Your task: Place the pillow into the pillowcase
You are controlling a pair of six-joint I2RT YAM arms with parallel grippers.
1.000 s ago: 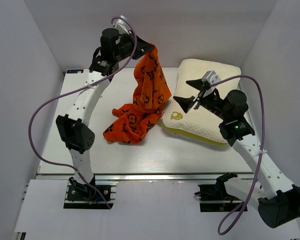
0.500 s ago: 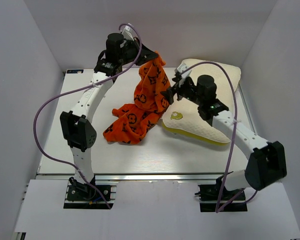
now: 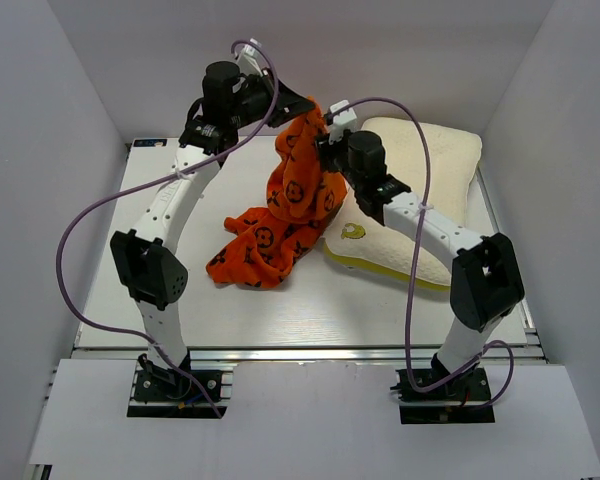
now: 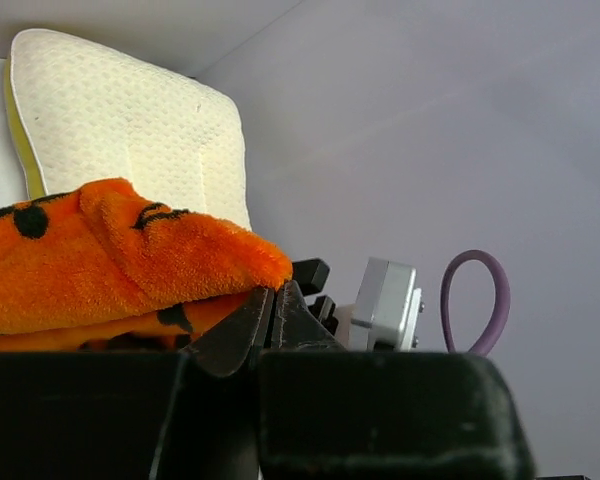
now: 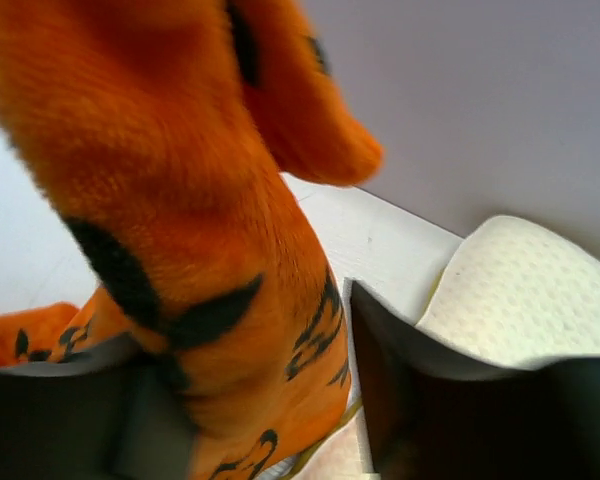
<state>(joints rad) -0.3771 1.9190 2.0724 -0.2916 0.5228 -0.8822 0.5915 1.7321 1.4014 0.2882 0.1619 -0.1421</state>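
Left jaws pinch the orange pillowcase (image 3: 298, 195), which hangs limp below them. Right jaws sit open around it. Looks like soft, light fleece, so grab the hem. Pillow (image 3: 435, 150) lies just beside the right jaws.

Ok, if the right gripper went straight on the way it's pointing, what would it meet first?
The hanging orange fleece pillowcase with black print; it sits between the right gripper's open fingers, probably touching.
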